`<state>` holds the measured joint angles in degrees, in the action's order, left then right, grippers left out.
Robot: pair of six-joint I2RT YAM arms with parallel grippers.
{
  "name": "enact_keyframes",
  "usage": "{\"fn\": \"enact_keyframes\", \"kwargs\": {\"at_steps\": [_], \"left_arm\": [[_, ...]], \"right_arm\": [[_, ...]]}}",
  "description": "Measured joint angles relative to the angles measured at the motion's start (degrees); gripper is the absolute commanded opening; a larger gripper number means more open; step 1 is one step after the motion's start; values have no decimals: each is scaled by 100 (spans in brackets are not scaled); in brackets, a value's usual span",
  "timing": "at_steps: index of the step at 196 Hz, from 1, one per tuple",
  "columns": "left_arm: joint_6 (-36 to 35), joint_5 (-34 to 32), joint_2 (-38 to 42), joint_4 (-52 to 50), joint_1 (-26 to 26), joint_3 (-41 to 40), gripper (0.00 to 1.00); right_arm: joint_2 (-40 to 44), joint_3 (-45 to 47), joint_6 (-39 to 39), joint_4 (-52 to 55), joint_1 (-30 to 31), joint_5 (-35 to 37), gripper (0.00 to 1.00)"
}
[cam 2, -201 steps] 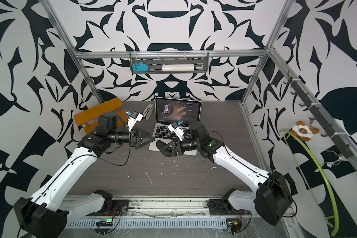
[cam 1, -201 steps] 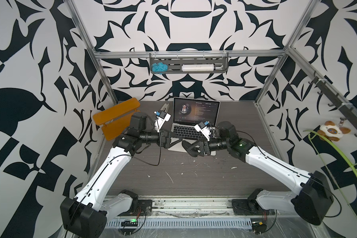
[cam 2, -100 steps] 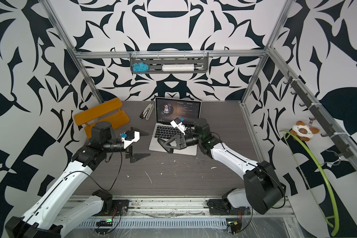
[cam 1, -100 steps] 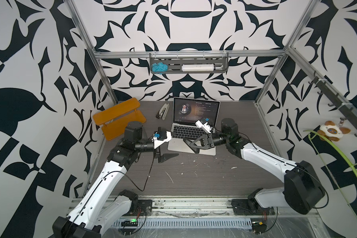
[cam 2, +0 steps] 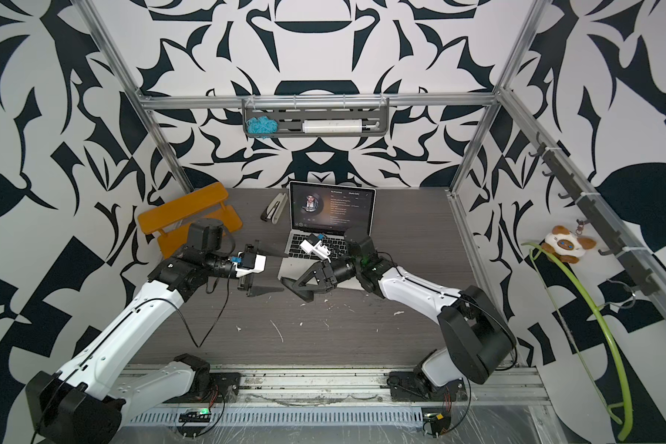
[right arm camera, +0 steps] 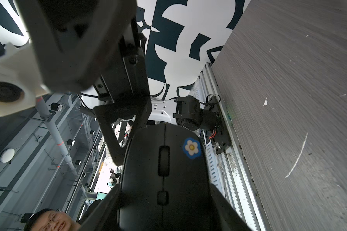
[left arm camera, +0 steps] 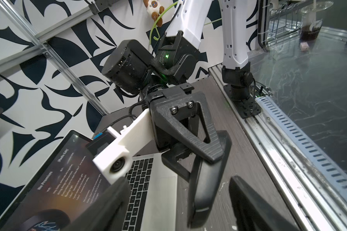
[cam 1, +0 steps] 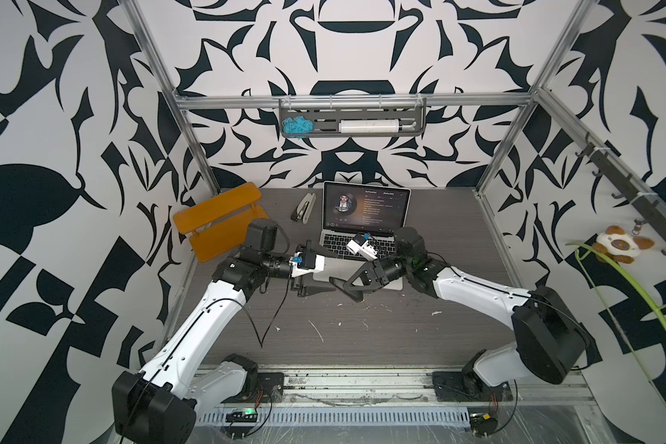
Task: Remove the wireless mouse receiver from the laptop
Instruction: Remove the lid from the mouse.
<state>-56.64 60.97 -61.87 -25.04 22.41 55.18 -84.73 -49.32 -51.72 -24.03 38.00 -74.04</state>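
The silver laptop (cam 1: 364,215) (cam 2: 331,211) (left arm camera: 154,190) stands open at the back of the table with its screen lit. My right gripper (cam 1: 345,286) (cam 2: 295,286) (right arm camera: 162,200) is shut on a black computer mouse (left arm camera: 206,180) (right arm camera: 164,176) with a flower sticker, held on edge above the table before the laptop's front left corner. My left gripper (cam 1: 335,273) (cam 2: 285,271) (left arm camera: 176,180) faces it, open. Its fingers (left arm camera: 248,202) straddle the mouse's free end, and no contact shows. The wireless mouse receiver is out of view.
An orange shelf (cam 1: 220,219) stands at the back left, and a stapler (cam 1: 304,207) lies left of the laptop. A wall rack (cam 1: 352,123) hangs on the back frame. White scuffs (cam 1: 316,330) mark the table. A plush toy (cam 1: 619,248) hangs outside the right frame.
My left gripper has swung right, towards the mouse, and now straddles its end; its jaws have narrowed a little. The right gripper keeps hold of the mouse and has shifted slightly nearer.
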Motion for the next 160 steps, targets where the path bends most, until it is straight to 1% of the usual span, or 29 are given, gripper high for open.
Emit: {"fn": "enact_keyframes", "kwargs": {"at_steps": [25, 54, 67, 101, 148, 160], "left_arm": [[-96, 17, 101, -20, 22, -114, 80], [-149, 17, 92, -31, 72, -131, 78], [-157, 17, 66, -37, 103, -131, 75], [-210, 11, -46, -111, 164, -131, 72], [-258, -17, -87, -201, 199, -131, 64], [-269, -26, -96, -221, 199, -131, 64]], "right_arm": [[0, -96, -2, -2, 39, -15, 34], [2, -157, -2, 0, 111, -17, 34], [2, -157, -2, 11, 136, -15, 34], [52, -157, 0, 44, 181, -13, 34], [151, -166, 0, 46, 221, -2, 34], [151, -175, -2, 44, 229, 2, 34]]}}
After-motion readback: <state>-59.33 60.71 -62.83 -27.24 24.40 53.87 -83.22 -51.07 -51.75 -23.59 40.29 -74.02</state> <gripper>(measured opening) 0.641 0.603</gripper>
